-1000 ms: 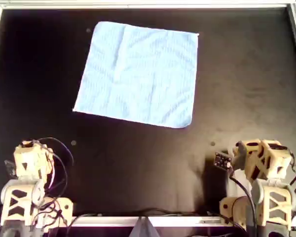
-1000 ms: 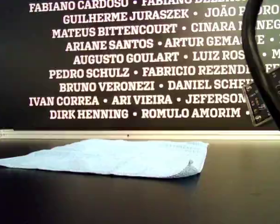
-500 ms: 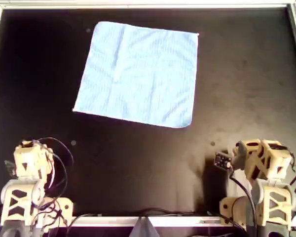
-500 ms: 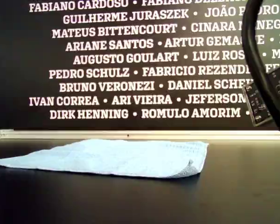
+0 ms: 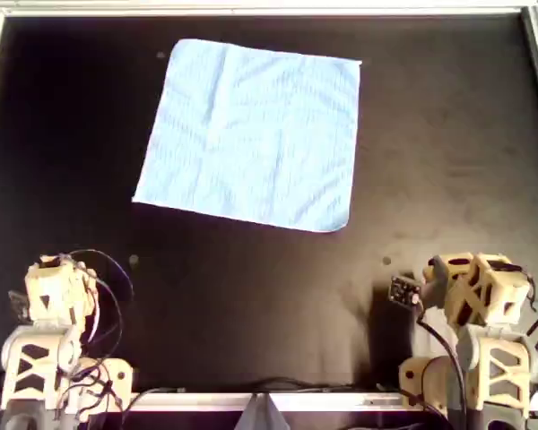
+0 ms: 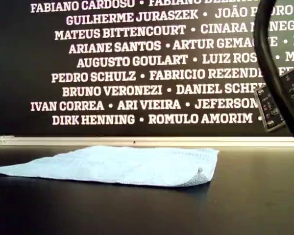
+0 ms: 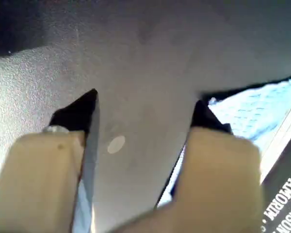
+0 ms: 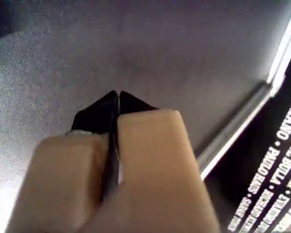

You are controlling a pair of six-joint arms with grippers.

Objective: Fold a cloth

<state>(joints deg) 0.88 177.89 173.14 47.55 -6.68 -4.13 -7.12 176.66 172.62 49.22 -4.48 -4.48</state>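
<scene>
A: Nothing has shifted since a second ago. Cloth (image 5: 251, 134) same pose, both arms parked in the same spots.

B: Where's the cloth exactly?

A: Spread flat on the black table (image 5: 448, 161), toward the far rail (image 5: 251, 10) in the overhead view, a bit left of centre. Rotated slightly, one corner pointing at the overhead view's lower left. In the exterior view (image 6: 117, 165) it lies low with its right near corner curled up a little. Not touched by anything.

B: Arms?

A: Both tan arms at the near edge in the overhead view, one (image 5: 58, 300) lower left, one (image 5: 471, 291) lower right. Well apart from the cloth.

B: Left gripper?

A: Left gripper (image 7: 143, 114) has its fingertips spread wide, bare table between them, holding nothing. Edge of the cloth (image 7: 254, 109) shows beyond one finger.

B: Right?

A: Right gripper (image 8: 118, 104) has its black tips pressed together, nothing between them, hanging over bare table. Rail (image 8: 242, 126) and the lettered wall (image 6: 137, 58) behind it.
</scene>
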